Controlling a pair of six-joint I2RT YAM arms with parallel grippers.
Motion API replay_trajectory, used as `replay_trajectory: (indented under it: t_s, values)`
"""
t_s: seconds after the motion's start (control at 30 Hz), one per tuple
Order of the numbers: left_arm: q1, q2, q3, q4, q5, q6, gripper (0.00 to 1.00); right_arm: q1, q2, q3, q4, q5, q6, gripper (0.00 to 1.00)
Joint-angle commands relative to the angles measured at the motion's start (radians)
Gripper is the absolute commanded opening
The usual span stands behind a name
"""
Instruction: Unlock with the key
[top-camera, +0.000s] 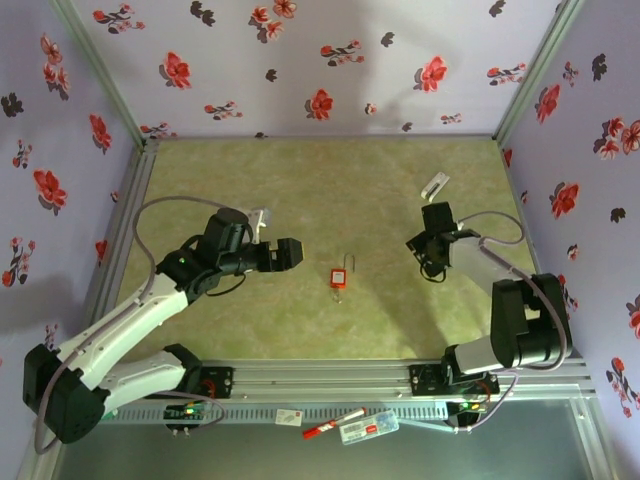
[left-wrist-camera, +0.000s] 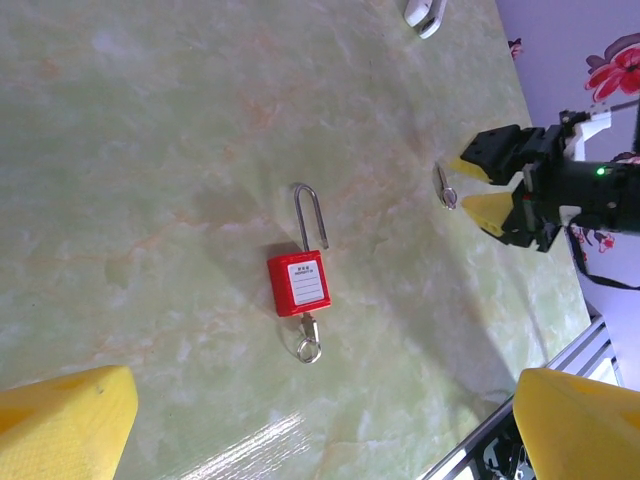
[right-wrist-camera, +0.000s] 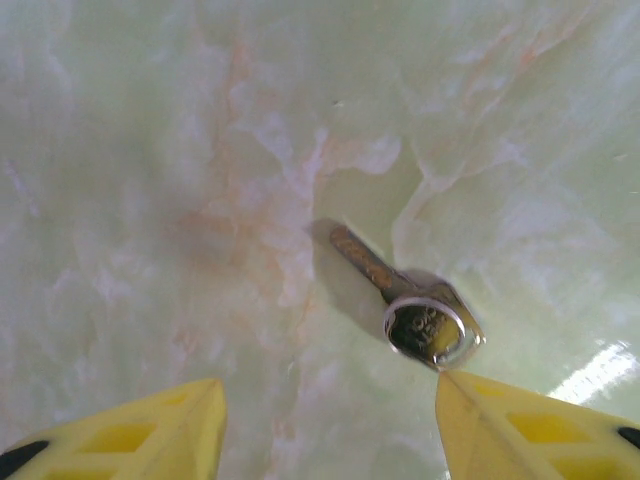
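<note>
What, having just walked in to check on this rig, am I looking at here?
The right gripper hangs low over the key, which lies flat on the table. Its jaws stand open to either side of the key and do not grip it. The red padlock lies apart from the key, near the middle of the table. The left gripper, wide open and holding nothing, is on the padlock's other side.

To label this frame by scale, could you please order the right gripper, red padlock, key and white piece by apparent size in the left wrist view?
1. right gripper
2. red padlock
3. key
Unranked: white piece, cut off at the view's top edge.
</note>
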Motion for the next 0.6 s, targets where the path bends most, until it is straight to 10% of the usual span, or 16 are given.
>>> replay_trajectory:
  t_s: [0.0, 0.57]
  values:
    - [0.008, -0.025, -0.01, 0.018, -0.021, -0.013, 0.97, 0.0, -0.053, 0.085, -0.228, 0.007, -0.123, 0.6]
    - [0.028, -0.075, -0.032, -0.025, -0.022, 0.002, 0.98, -0.04, 0.117, 0.153, -0.259, -0.06, -0.388, 0.37]
